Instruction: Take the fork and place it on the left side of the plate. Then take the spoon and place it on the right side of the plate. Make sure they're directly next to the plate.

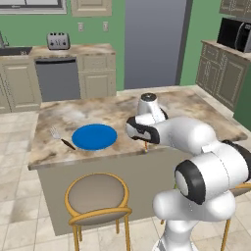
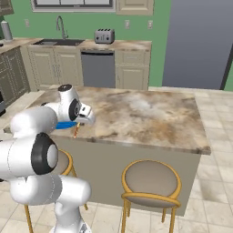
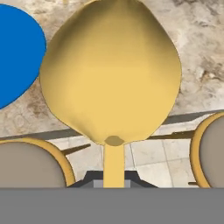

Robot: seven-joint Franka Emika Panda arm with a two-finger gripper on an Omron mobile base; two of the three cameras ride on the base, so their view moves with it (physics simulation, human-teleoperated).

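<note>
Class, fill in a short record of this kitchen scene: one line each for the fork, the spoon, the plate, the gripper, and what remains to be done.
fork: lies on the counter just left of the plate
spoon: held, above the counter edge right of the plate
plate: blue, flat on the island counter
gripper: shut on the spoon's handle
remaining: set the spoon down beside the plate's right side

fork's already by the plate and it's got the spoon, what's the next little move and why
Probably lower the spoon onto the counter just right of the plate, then let go. The pincer is shut on the spoon's handle, holding it near the counter's front edge on the plate's right. The fork already lies at the plate's left, so only the spoon remains.
</note>
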